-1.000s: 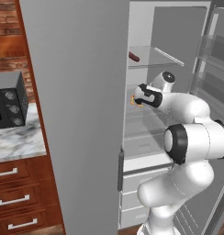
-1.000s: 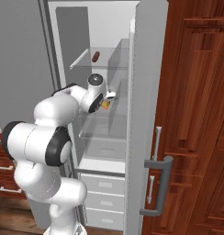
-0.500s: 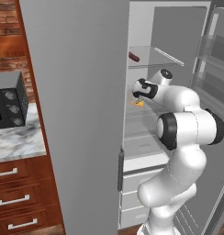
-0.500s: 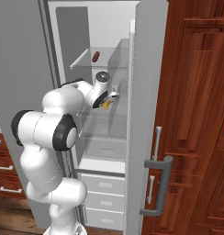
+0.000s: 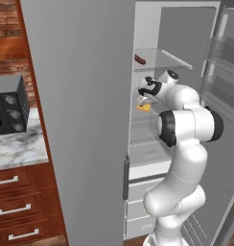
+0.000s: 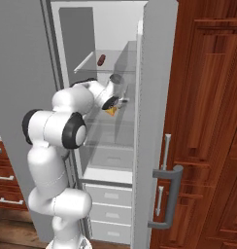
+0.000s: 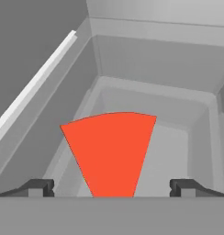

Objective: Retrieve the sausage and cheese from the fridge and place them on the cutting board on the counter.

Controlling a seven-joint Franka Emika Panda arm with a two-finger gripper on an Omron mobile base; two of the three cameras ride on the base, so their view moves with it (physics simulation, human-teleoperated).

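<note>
Left base view: the fridge (image 5: 80,96) stands with its doors swung wide; the white arm reaches into it, and the tool (image 5: 142,100) sits just over the cheese (image 5: 144,107), a yellow-orange wedge on a middle glass shelf.
Sausage: the dark red sausage (image 5: 140,59) lies on the glass shelf above, well apart from the tool.
Surface: the marble surface (image 5: 18,149) lies left of the fridge with a dark microwave (image 5: 9,105) on it.
Right base view: the tool (image 6: 121,101) is right at the cheese (image 6: 110,111); the sausage (image 6: 101,60) lies on the upper shelf; wooden cabinets (image 6: 208,121) stand to the right.
Hand view: the cheese (image 7: 111,153) shows its reddish-orange face between the two dark fingertips (image 7: 38,187), which stand spread wide on either side without touching it.
Tool state: released, grasping nothing.
</note>
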